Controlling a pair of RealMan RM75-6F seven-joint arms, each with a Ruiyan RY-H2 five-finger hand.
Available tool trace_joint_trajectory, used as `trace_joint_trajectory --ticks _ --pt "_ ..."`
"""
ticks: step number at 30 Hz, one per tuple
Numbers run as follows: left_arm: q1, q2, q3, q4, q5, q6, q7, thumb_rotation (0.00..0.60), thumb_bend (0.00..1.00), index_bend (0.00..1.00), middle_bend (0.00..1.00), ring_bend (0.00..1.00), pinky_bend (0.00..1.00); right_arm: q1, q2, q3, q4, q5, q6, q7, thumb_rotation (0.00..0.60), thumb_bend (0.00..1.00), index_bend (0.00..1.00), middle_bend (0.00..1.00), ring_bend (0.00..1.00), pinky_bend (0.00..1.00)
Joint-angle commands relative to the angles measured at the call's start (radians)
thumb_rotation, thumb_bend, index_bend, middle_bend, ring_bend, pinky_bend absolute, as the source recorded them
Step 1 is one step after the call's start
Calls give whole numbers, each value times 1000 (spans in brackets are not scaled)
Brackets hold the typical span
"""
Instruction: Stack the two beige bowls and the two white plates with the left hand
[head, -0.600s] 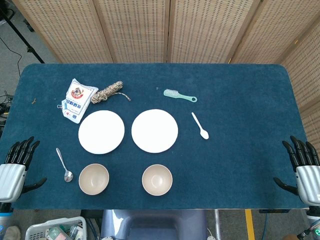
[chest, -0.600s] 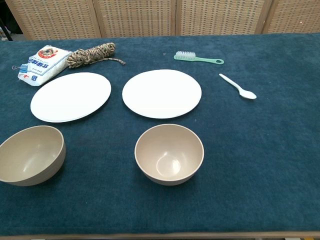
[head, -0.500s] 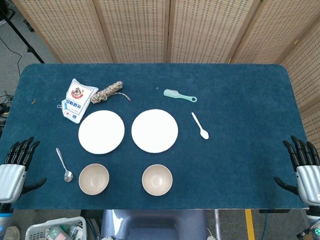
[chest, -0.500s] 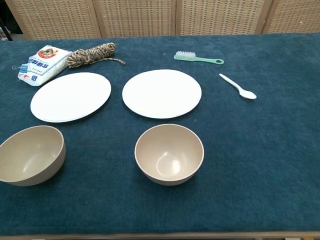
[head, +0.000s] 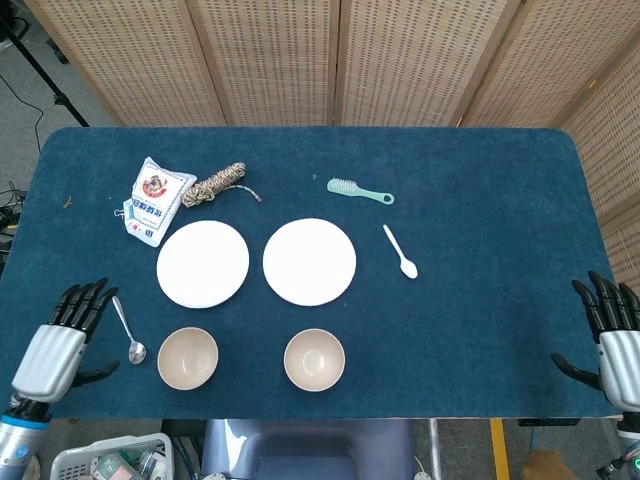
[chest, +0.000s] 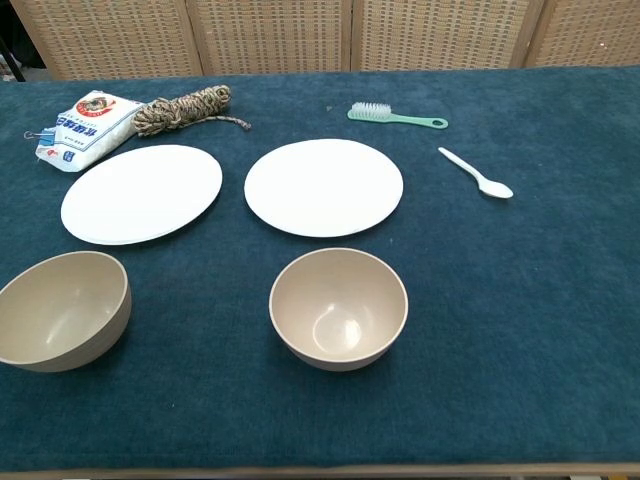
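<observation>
Blue table (head: 480, 180) carries two white plates (head: 203, 264) (head: 309, 261) side by side at centre, two beige bowls (head: 187, 357) (head: 314, 359) at six o'clock of them. Left hand (head: 62, 340) at eight o'clock, fingers apart, empty; right hand (head: 617, 335) at four o'clock likewise.

plates: left plate (head: 202, 263) beside right plate (head: 309, 260), frame centre | bowls: left bowl (head: 187, 357) and right bowl (head: 314, 359) below them | metal spoon (head: 129, 331) left of left bowl | bag (head: 153, 198), rope (head: 220, 184) upper left | brush (head: 359, 190), plastic spoon (head: 400, 251) right of plates
</observation>
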Motion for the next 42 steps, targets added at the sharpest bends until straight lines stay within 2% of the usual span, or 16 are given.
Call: trace_joint_trajectory --ticks 1,5,9,16,25,34,40,42 --pt "-96 -4 -4 -41 63 -117 26 600 45 33 0 0 0 2 -1 -1 -1 1 -5 -4 600 0 14 0 0 0" --pt "-213 -28 -29 -86 86 -276 68 600 63 65 0 0 0 5 -7 -2 1 5 -15 -21 600 0 15 0 0 0" --pt "-321 -81 -67 -130 60 -426 111 600 76 126 0 0 0 9 -14 -1 2 13 -26 -38 600 0 15 0 0 0" --pt "-439 -224 -128 -144 -45 -586 236 600 76 162 0 0 0 17 -21 4 10 37 -48 -46 600 0 15 0 0 0" --pt "-508 -389 -149 -87 -171 -650 401 600 84 221 0 0 0 19 -16 6 16 47 -56 -26 600 0 15 0 0 0" --pt "-505 -430 -116 -47 -233 -616 463 600 85 240 0 0 0 16 -6 8 12 45 -49 -1 600 0 15 0 0 0" --pt "-518 -472 -105 -2 -252 -616 462 600 103 355 0 0 0 18 -7 6 12 43 -55 -2 600 0 15 0 0 0" --pt "-523 -494 -103 18 -262 -616 468 600 133 433 0 0 0 19 -8 6 12 45 -57 -2 600 0 14 0 0 0"
